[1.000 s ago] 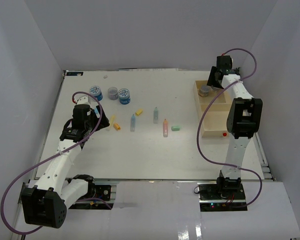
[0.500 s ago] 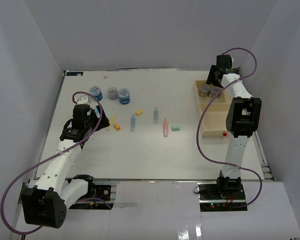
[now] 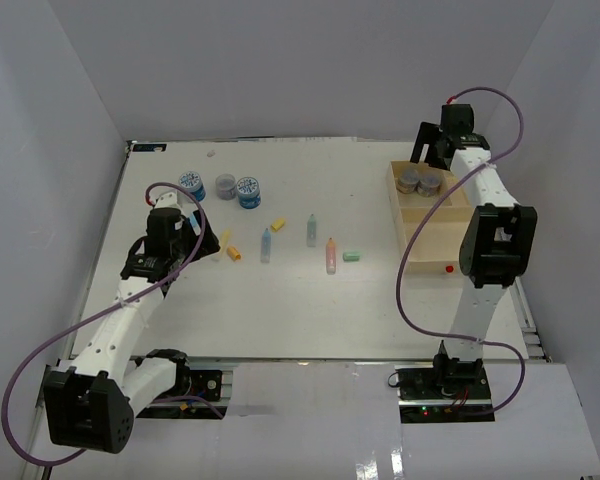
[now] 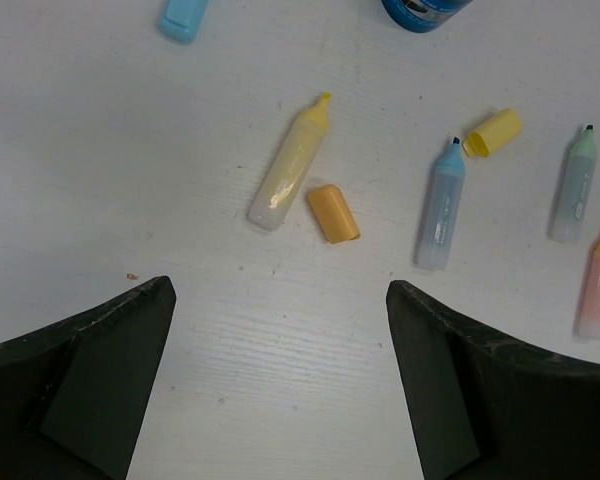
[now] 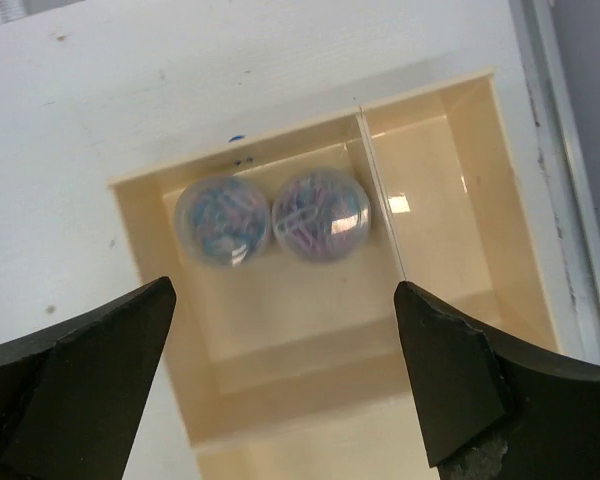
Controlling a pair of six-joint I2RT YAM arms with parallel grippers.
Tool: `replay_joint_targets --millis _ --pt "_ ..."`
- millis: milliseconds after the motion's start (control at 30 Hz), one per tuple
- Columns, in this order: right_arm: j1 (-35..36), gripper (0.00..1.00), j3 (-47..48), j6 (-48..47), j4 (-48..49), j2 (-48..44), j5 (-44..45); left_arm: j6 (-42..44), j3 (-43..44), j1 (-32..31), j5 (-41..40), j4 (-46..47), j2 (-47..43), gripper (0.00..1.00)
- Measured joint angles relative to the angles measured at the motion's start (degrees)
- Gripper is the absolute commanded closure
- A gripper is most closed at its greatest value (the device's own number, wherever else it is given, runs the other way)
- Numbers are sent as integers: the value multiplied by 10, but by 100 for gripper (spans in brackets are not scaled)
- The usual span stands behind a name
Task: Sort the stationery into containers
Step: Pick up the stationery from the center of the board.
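Observation:
Two round clear pots of coloured clips (image 5: 223,220) (image 5: 321,213) sit side by side in the far small section of the wooden tray (image 3: 427,232). My right gripper (image 5: 285,290) hangs open and empty above them; in the top view it (image 3: 430,158) is over the tray's far end. My left gripper (image 4: 280,290) is open and empty above the table, just short of a yellow marker (image 4: 292,165) and an orange cap (image 4: 333,213). A blue marker (image 4: 440,205), yellow cap (image 4: 495,132), green marker (image 4: 573,185) and pink marker (image 4: 598,285) lie further right.
Two blue-and-white round pots and a grey one (image 3: 225,185) stand at the far left. A green block (image 3: 352,256) lies by the pink marker (image 3: 330,255). The tray's larger near section (image 3: 435,245) holds nothing visible. White walls enclose the table.
My right gripper has let go of a round pot in the tray's far section and lifted back; two pots now show there. The left arm has barely moved.

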Motion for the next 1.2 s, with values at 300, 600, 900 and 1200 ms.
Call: replay_joint_targets --millis 300,600,900,1200 --pt "0 10 -284 -22 106 -425 -68 -4 19 0 0 -2 76 2" --pt "0 10 -553 23 183 -708 -172 -40 230 0 -3 -7 253 2" --pt "34 10 -649 37 203 -751 -213 -126 417 0 -35 -2 455 2" --pt "52 10 -668 32 224 -782 -213 -169 495 -1 -79 -16 584 2"
